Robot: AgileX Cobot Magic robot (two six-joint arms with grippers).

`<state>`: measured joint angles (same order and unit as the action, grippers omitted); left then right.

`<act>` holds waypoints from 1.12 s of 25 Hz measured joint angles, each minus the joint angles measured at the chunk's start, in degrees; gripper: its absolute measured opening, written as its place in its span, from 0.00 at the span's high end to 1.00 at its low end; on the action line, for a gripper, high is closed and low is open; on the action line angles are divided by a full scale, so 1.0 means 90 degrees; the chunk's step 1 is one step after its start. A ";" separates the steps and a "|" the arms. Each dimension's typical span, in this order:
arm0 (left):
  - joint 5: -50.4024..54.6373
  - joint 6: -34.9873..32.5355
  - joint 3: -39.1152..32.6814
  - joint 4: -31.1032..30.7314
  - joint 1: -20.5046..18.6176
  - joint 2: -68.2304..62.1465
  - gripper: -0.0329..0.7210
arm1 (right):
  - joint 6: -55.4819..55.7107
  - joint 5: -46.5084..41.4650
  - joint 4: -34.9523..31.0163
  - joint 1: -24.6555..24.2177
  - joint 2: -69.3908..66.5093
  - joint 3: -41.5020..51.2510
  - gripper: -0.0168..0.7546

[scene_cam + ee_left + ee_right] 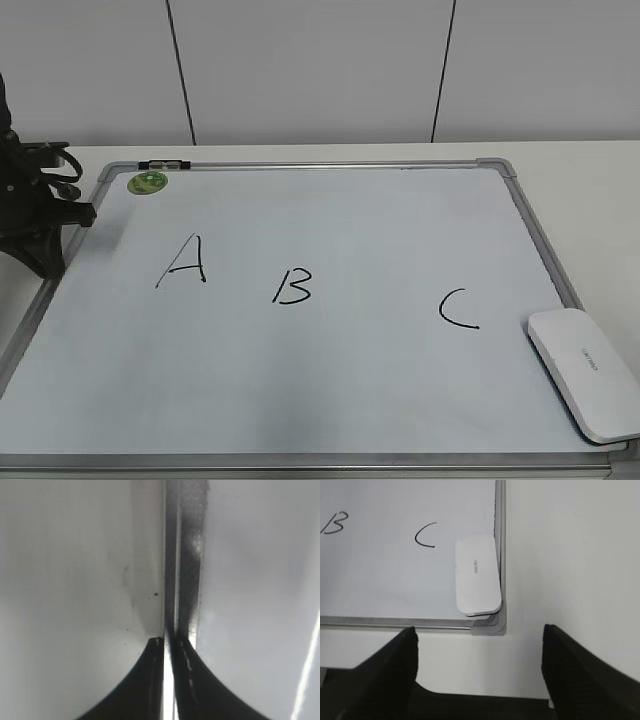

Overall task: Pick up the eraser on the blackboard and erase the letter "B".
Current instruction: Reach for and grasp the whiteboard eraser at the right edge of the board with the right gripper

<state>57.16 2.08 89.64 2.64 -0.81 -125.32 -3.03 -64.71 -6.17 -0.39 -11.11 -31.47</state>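
The blackboard (330, 400) is a white board with a silver frame, lying flat on the table. The black letter "B" (292, 286) sits mid-board between "A" (183, 262) and "C" (458, 309); it also shows in the right wrist view (334, 523). The white eraser (586, 371) lies on the board's near right corner, also seen in the right wrist view (477, 575). My right gripper (479, 645) is open and empty over bare table, short of the board's corner. My left gripper (169, 641) is shut on the board's left frame; its arm (30, 205) stands at the left edge.
A small round green magnet (148, 181) and a black marker (164, 164) sit at the board's far left corner. White table (570, 555) lies right of the board. A grey panelled wall stands behind.
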 joint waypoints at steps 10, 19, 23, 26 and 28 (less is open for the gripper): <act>0.0000 -0.0004 0.0000 0.0000 0.0000 0.0000 0.92 | -0.0626 0.0351 -0.0252 0.0321 -0.1706 -0.0140 0.24; 0.0000 -0.0004 0.0000 0.0004 0.0000 0.0000 0.92 | -0.0641 0.0632 -0.0230 0.0443 -0.3009 -0.0140 0.24; 0.0000 -0.0004 0.0000 0.0029 0.0000 0.0000 0.92 | -0.0717 0.0762 -0.0186 0.0579 -0.3662 -0.0223 0.24; 0.0000 -0.0015 0.0000 0.0056 0.0000 0.0000 0.92 | -0.0828 0.0846 -0.0160 0.0593 -0.4308 -0.0410 0.24; 0.0000 -0.0014 0.0000 0.0065 0.0000 0.0000 0.92 | -0.0864 0.0912 -0.0149 0.0593 -0.4699 -0.0516 0.24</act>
<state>57.16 1.95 89.64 3.23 -0.81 -125.32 -10.81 -56.51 -7.52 4.95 -53.40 -36.12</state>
